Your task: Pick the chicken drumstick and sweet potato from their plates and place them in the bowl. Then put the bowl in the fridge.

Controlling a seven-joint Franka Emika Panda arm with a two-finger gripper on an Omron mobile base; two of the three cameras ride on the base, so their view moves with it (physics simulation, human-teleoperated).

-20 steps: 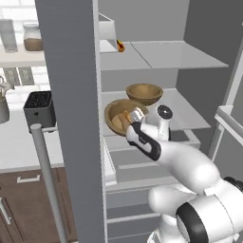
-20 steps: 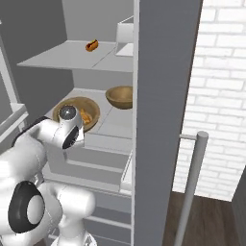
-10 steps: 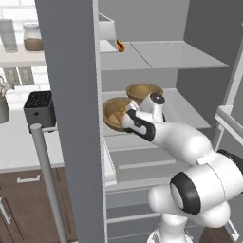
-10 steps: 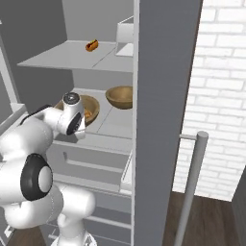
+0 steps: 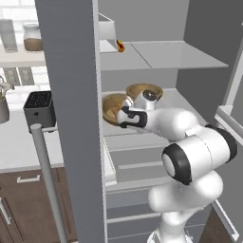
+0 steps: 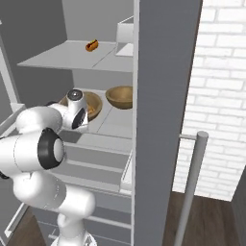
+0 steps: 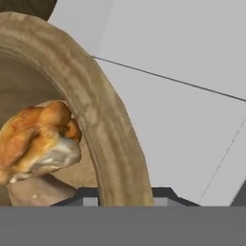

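The bowl (image 5: 115, 108) is inside the fridge (image 5: 71, 95), over its middle shelf (image 6: 115, 126), with the drumstick (image 7: 36, 134) lying in it and a darker lump under that (likely the sweet potato, though too little shows to be sure). The pincer (image 5: 124, 116) is clenched on the bowl's rim at about 4 o'clock in the left base view, its tips straddling the wall in the hand view. So this looks like the last step, setting the loaded bowl down. I cannot tell whether its base touches the shelf yet.

The next move likely calls for easing it flat onto the shelf, clear of the second wooden bowl (image 6: 120, 96) at 2 o'clock, then letting go and backing straight out.

The hand view gives the food and the grip on the rim. The right base view shows the gap between both bowls. The left base view adds the bench (image 5: 19, 137) at 9 o'clock.
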